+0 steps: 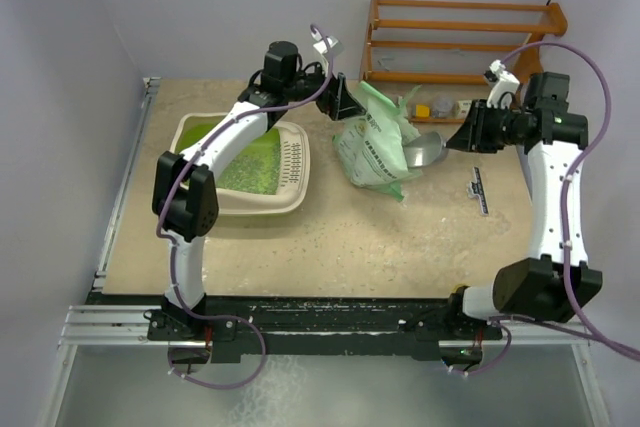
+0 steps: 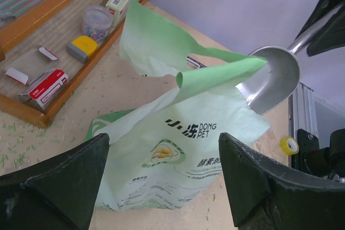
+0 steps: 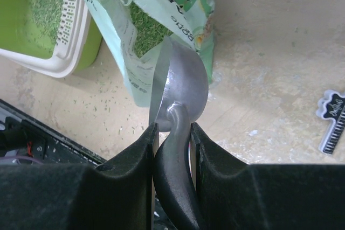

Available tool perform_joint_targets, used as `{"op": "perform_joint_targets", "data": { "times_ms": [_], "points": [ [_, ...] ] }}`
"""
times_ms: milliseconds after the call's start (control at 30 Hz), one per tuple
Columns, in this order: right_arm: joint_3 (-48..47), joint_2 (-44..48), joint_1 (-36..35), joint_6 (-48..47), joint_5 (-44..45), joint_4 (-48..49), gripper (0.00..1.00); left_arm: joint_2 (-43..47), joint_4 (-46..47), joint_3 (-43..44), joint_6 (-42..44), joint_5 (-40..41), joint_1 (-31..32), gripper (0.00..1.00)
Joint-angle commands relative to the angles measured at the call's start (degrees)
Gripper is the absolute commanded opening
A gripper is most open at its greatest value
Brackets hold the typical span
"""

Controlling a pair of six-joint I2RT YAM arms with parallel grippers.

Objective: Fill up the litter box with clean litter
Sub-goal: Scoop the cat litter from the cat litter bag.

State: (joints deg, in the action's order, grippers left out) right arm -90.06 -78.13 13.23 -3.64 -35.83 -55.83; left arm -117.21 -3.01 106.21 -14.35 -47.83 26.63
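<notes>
The sandy table [image 1: 400, 247] carries the litter box [image 1: 270, 205] on its left half. The box is a cream tray with a lime-green inside and a slotted rim section, and a layer of green litter [image 1: 250, 169] already lies in it. A wooden rack [image 1: 460, 22] stands at the far edge. Between the box and the right arm slumps a pale green litter bag [image 1: 375, 152], with more pellets showing in its torn mouth [image 3: 143, 28]. The right gripper [image 3: 172, 127] is clamped tight on the handle of a polished metal scoop [image 3: 186, 82]. Its bowl looks empty and sits at the bag's opening, with a loose flap draped over its rim in the left wrist view. The left gripper [image 2: 164, 138] hangs over the bag top with its fingers spread wide, gripping nothing. The step in hand looks like loading the scoop. To do it well, the left fingers would best pinch the raised flap and hold the mouth open. The scoop can then slide in low under the film, dig into the pellets, and come out level. It needs to stay level on the way to the box, since stray pellets already dot the table. The bag [image 2: 178, 160] reads "DONG PET" beside Chinese characters, and the smaller print below is too fine to read. A black ruler-marked tag [image 3: 331, 119] bears script I cannot make out.
</notes>
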Motion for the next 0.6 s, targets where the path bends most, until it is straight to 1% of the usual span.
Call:
{"op": "perform_joint_targets", "data": {
  "times_ms": [0,67,133,367,567],
  "points": [
    [-3.07,-1.82,-5.08,-0.48,-0.96,1.77,0.00,-0.29,5.77,0.84,-2.61,-2.97,0.52,0.79],
    [-2.49,-2.30,-7.43,0.79,0.22,3.19,0.00,-0.68,6.04,1.15,-2.94,-3.24,0.60,0.80],
    [-2.58,-3.37,-8.17,1.31,1.14,3.73,0.00,-1.04,6.12,1.14,-3.11,-3.39,0.61,0.80],
    [-1.86,-7.04,-8.52,1.95,5.33,8.26,0.00,-2.59,6.74,0.96,-2.01,-1.92,0.70,0.80],
    [-1.20,-9.91,-9.08,0.84,5.05,9.50,0.00,-5.30,9.35,3.33,-2.91,-2.43,0.70,0.81]
  ]
}}
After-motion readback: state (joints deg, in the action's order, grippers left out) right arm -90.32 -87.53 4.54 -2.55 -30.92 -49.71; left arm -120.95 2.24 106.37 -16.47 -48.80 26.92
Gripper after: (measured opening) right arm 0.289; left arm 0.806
